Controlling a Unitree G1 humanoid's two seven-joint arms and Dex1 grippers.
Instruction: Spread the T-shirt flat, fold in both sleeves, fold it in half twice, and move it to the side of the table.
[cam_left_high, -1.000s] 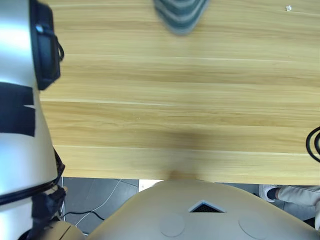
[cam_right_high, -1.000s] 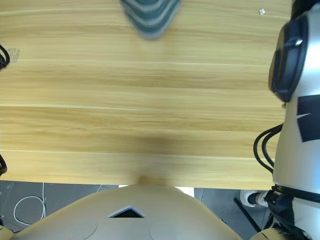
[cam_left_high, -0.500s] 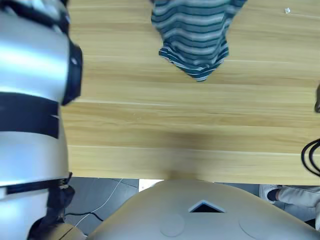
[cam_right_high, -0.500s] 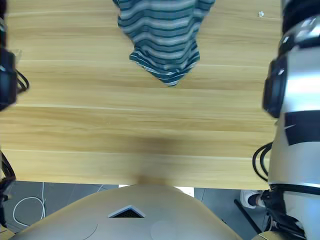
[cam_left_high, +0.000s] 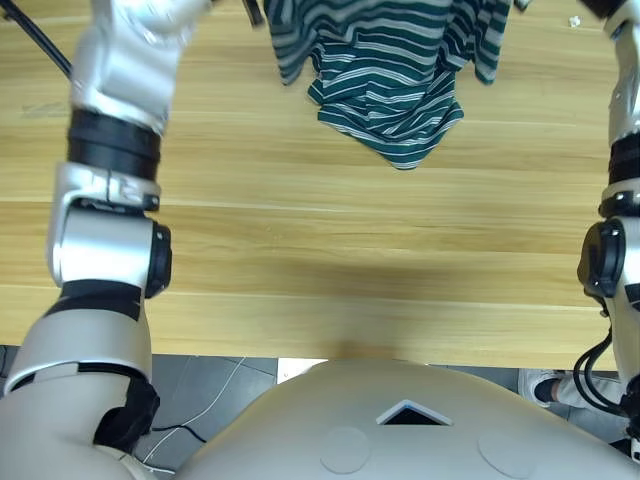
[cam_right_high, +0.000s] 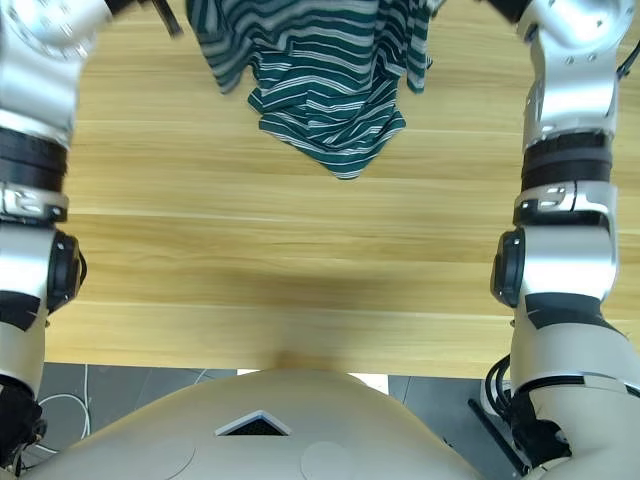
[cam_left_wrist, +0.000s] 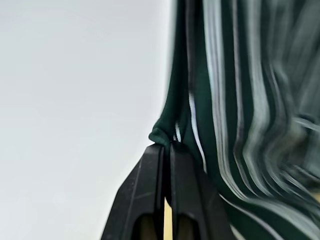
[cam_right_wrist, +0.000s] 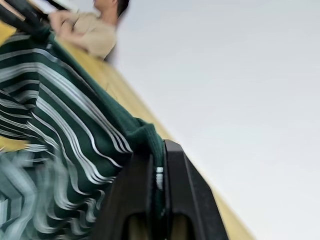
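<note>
The dark green, white-striped knit T-shirt (cam_left_high: 385, 90) hangs at the top centre of the head views, gathered into a drooping bunch whose lowest point sags toward the pale wooden plank counter (cam_left_high: 300, 250). Whether that point touches the wood I cannot tell.

It hangs like this because each tool holds one side of it up. In the left wrist view, the left tool (cam_left_wrist: 166, 150) has its black fingers pressed together on a small tuck of the fabric's edge. In the right wrist view, the right tool (cam_right_wrist: 157, 165) pinches a rolled edge in the same way.

Gripping two separated points and lifting lets the cloth's own weight pull out the crumples. I judge this to be the spreading step, with the shirt not yet laid flat. The edge is drawn nearly straight between the two grips, so no wider spread looks needed before lowering.
</note>
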